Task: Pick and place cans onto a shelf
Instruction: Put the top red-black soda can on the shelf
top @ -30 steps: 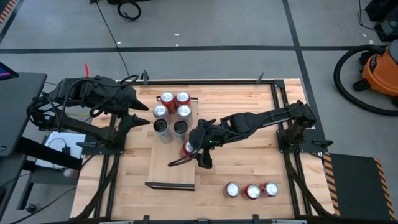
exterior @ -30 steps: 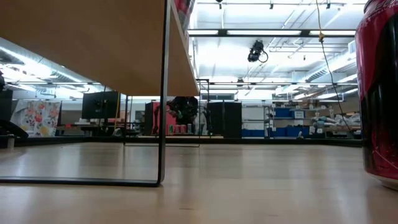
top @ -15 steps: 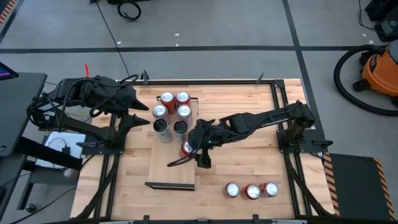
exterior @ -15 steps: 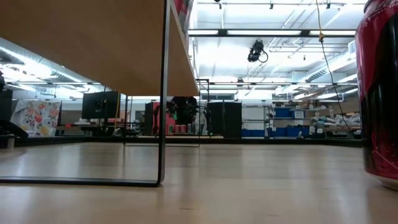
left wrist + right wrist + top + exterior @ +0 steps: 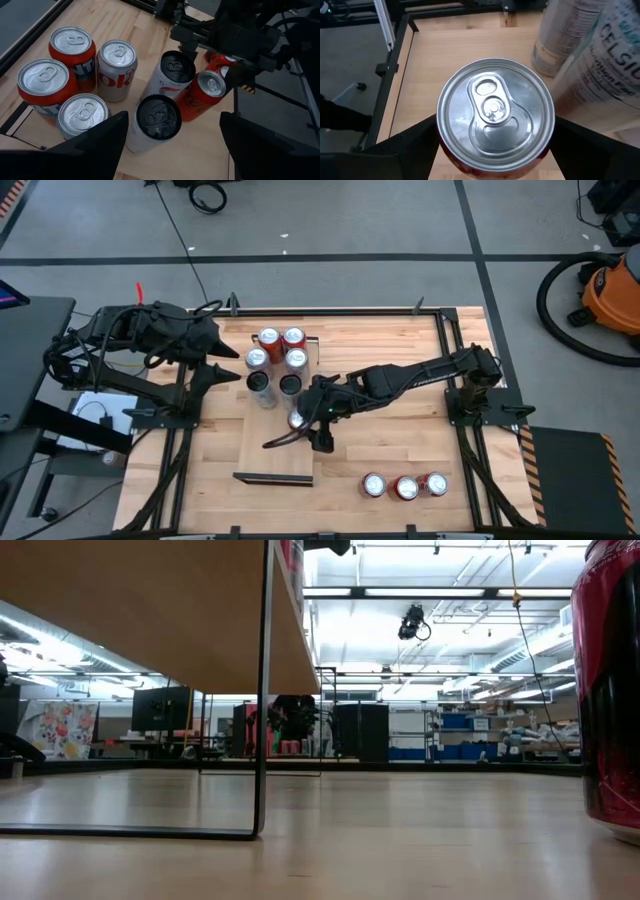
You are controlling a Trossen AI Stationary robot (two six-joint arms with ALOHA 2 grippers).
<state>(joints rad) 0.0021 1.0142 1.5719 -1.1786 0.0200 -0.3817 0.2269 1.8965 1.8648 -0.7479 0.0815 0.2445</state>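
Seen from above, the shelf (image 5: 280,405) is shown lying on the tabletop (image 5: 400,440), its long axis running from 12 to 6 o'clock. A cluster of six cans (image 5: 276,360) is set at the shelf's 12 o'clock end: two red cans farthest out, two silver-topped cans behind them, and two black-topped cans (image 5: 159,118) nearest the shelf's middle. A seventh can, the red can (image 5: 297,419), is stood upright on the shelf just toward 6 o'clock of the cluster, near the 3 o'clock edge. The right gripper (image 5: 312,420) is placed over this can; in its wrist view the red can (image 5: 496,116) is seen from above between the two dark fingers (image 5: 407,150), whose jaws are spread wide on either side of it, no grip being evident. The left gripper (image 5: 222,373) is held at the 9 o'clock side of the cluster, its jaws open and empty. A row of three red cans (image 5: 404,485) is left on the tabletop toward 5 o'clock, well apart from the shelf.
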